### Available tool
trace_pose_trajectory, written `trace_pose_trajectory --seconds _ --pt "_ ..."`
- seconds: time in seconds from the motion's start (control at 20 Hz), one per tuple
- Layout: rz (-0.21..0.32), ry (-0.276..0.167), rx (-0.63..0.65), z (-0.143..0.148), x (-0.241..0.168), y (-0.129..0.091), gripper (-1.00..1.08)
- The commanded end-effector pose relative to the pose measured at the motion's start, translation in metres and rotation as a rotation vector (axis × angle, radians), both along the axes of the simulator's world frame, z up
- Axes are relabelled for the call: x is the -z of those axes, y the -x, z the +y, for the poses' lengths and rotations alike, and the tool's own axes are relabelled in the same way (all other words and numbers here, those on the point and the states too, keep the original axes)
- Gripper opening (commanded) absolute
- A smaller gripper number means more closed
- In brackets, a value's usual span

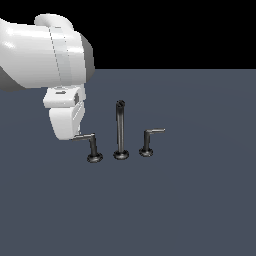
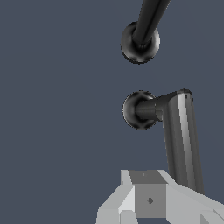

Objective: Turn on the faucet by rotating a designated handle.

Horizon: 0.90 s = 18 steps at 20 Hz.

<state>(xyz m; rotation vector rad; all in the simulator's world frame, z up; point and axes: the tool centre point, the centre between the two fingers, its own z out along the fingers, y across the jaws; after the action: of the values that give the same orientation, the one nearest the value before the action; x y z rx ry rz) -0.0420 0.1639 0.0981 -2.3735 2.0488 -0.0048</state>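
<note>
The faucet is a dark glossy three-piece set on the grey floor. Its tall spout post (image 1: pixel 120 130) stands in the middle, with the smaller lever (image 1: pixel 150 140) on the exterior view's right. The handle (image 1: pixel 89 142), the larger L-shaped lever, stands on the exterior view's left, its thin arm pointing toward my white gripper (image 1: pixel 75 136). In the wrist view the handle (image 2: pixel 179 135) runs from its round base (image 2: pixel 136 109) down beside my gripper (image 2: pixel 150 199). The fingers show as one block with no gap, touching or next to the arm's end. The spout (image 2: pixel 142 35) lies beyond.
The flat grey floor (image 1: pixel 190 200) spreads all around the faucet. The white arm (image 1: pixel 45 55) fills the upper part of the exterior view's left.
</note>
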Motion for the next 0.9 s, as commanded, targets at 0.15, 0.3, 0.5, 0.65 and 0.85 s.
trace_pose_trajectory --seconds 0.15,0.3,0.5,0.65,0.85 --pt "-0.001 -0.001 0.003 -0.001 0.0 0.008 -1.0" --pt "0.0 0.0 0.001 -0.003 0.0 0.017 -1.0" --pt "0.002 0.001 -0.001 -0.007 0.0 0.031 -1.0" --pt "0.004 0.002 -0.003 -0.01 0.0 0.04 -1.0" --pt "0.006 0.003 -0.005 -0.014 0.0 0.054 -1.0"
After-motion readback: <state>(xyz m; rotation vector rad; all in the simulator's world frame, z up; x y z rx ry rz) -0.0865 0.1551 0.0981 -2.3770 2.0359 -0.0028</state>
